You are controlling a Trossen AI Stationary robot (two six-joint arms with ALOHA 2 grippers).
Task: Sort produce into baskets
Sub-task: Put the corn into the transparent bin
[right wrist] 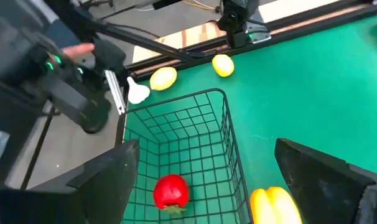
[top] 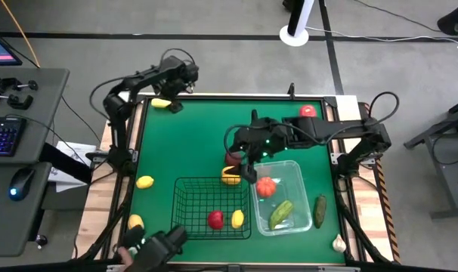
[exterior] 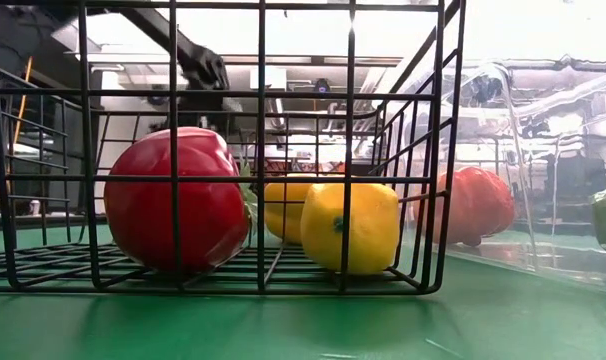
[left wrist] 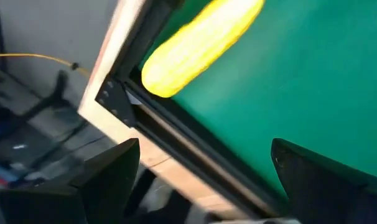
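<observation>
Right gripper spread wide, empty — above far edge of black wire-mesh basket; yellow pepper just beneath. Left gripper spread — yellow corn cob just ahead.

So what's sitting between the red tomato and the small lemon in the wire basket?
Nothing: in the high view, only bare mesh floor separates the red tomato and small lemon in the wire basket.

Green surface, wood-framed: corn at 11 o'clock, lemons at 8, wire basket and clear tub near 6, cucumber and garlic at 5.
</observation>
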